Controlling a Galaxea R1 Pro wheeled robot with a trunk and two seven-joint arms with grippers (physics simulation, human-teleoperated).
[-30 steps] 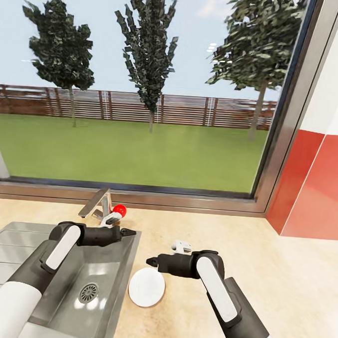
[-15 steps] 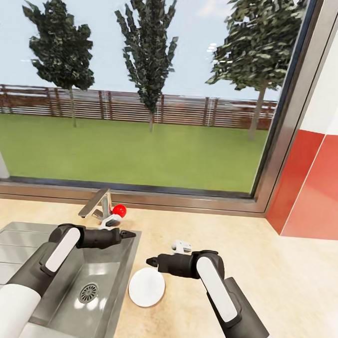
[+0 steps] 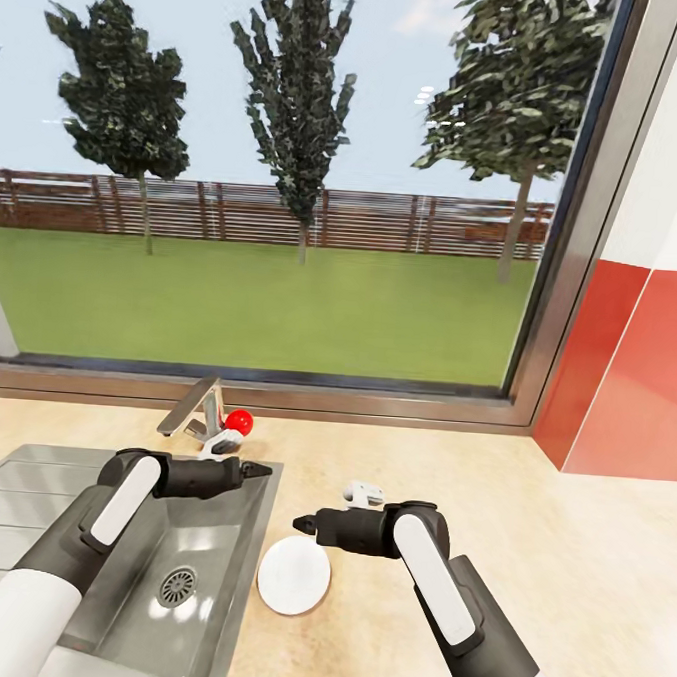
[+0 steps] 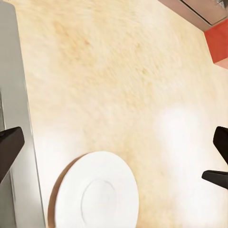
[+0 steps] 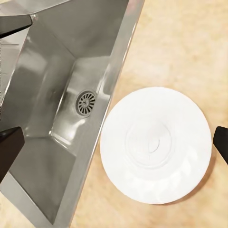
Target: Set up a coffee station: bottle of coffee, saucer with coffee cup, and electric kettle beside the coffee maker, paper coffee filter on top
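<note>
Now over counter (image 3: 526, 550): my right gripper (image 3: 303, 523) hangs above saucer (image 3: 293, 574), fingers spread, empty. Left gripper (image 3: 260, 468), spread too, at 11 o'clock over sink (image 3: 29, 480). Best: descend square, pinch rim.

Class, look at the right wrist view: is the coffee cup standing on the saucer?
No: the saucer lies bare on the countertop beside the sink, with nothing on it.
</note>
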